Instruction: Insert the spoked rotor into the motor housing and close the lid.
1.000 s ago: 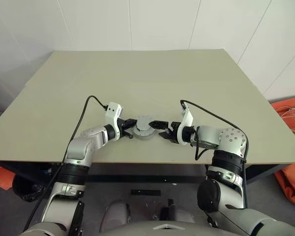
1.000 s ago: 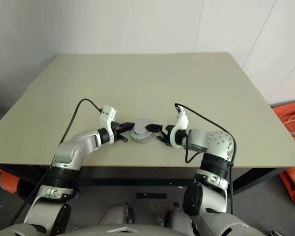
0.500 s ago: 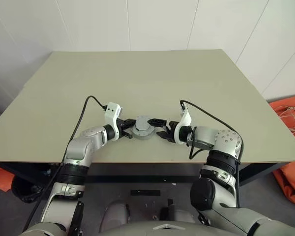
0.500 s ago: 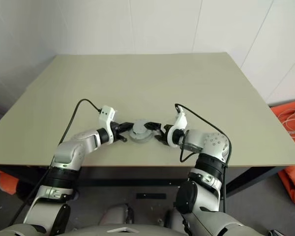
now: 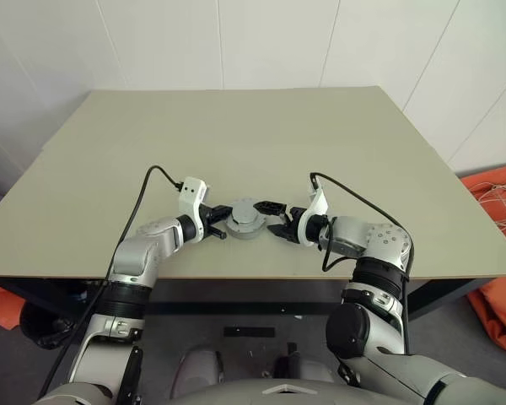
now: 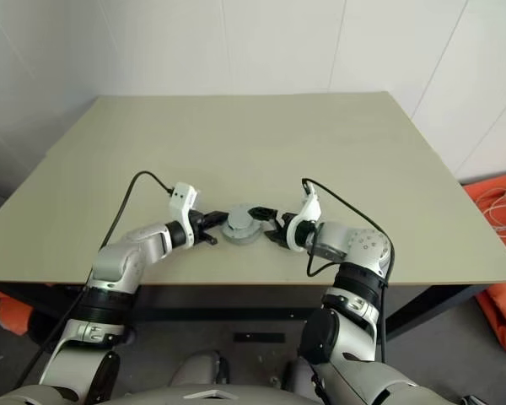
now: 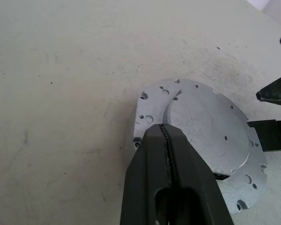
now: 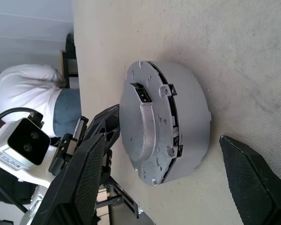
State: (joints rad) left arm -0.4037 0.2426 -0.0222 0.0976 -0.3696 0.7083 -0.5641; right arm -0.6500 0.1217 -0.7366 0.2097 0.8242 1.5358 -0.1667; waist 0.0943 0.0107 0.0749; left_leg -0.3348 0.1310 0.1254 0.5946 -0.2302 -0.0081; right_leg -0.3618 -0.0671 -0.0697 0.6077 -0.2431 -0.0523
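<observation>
With my left gripper (image 5: pixel 222 231) clenched empty against the lid (image 7: pixel 203 136) on the motor housing (image 8: pixel 189 117), my released right gripper (image 5: pixel 272 217) should straddle it squarely before pressing down.

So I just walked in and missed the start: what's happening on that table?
A humanoid robot is assembling a small motor on the table. The lid already sits on the motor housing, near the table's front edge. The left end effector, shut, rests against the lid's rim. The right end effector is wide open, its fingers straddling the assembly's other side without gripping it.
</observation>
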